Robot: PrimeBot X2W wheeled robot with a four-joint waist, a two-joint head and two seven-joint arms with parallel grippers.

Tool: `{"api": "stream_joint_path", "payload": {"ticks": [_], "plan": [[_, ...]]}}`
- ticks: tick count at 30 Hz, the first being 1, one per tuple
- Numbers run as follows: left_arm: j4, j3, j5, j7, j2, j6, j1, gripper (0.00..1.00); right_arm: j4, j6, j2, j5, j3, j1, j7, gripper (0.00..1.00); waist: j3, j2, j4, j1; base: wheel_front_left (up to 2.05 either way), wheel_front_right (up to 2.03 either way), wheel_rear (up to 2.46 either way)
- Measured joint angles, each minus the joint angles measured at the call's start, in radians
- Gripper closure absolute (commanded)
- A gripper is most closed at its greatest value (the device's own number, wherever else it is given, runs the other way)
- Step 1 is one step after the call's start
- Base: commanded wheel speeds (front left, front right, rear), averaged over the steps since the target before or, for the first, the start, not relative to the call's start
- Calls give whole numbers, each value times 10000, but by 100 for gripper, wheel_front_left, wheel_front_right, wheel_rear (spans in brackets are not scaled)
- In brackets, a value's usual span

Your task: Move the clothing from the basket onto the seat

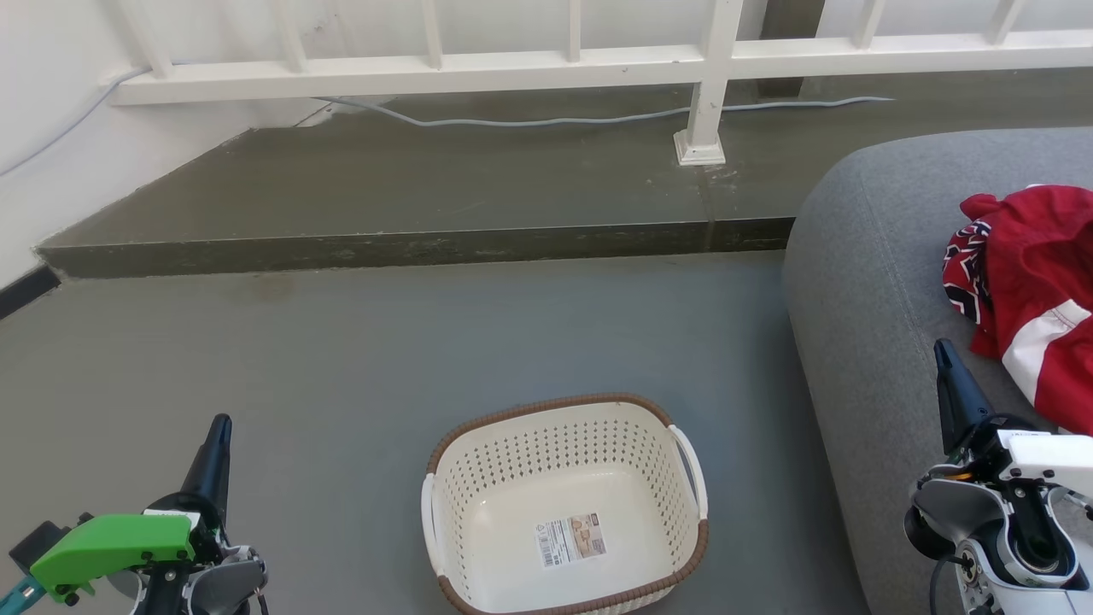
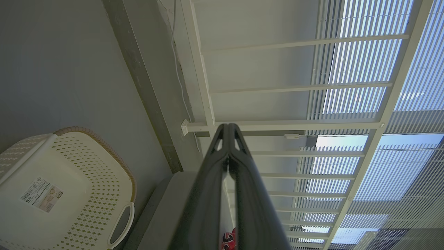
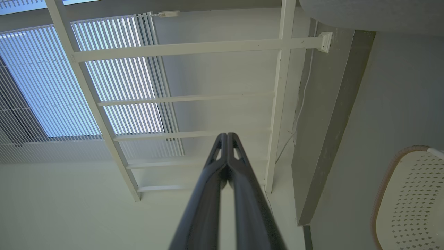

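The cream basket with a brown rim stands on the floor at the bottom centre, holding only a label sticker. Red clothing with white trim lies bunched on the grey seat at the right. My left gripper is shut at the lower left, apart from the basket, fingertips touching in the left wrist view. My right gripper is shut over the seat's front edge, just left of the clothing, and its tips meet in the right wrist view. The basket and a sliver of red clothing show beside the left fingers.
A raised concrete step runs across behind the basket. A white railing with a post stands on it, and a grey cable lies along it. A white wall closes the left side. Grey floor surrounds the basket.
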Motion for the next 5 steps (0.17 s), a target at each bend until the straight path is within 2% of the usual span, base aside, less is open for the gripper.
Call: {"api": "stream_joint_path", "payload": {"ticks": [5], "plan": [[-2,8,0,10,-4,0,0,100,0,0,10,-12,-10,-1,0,100,0,0,0,0,0,0,0]]}}
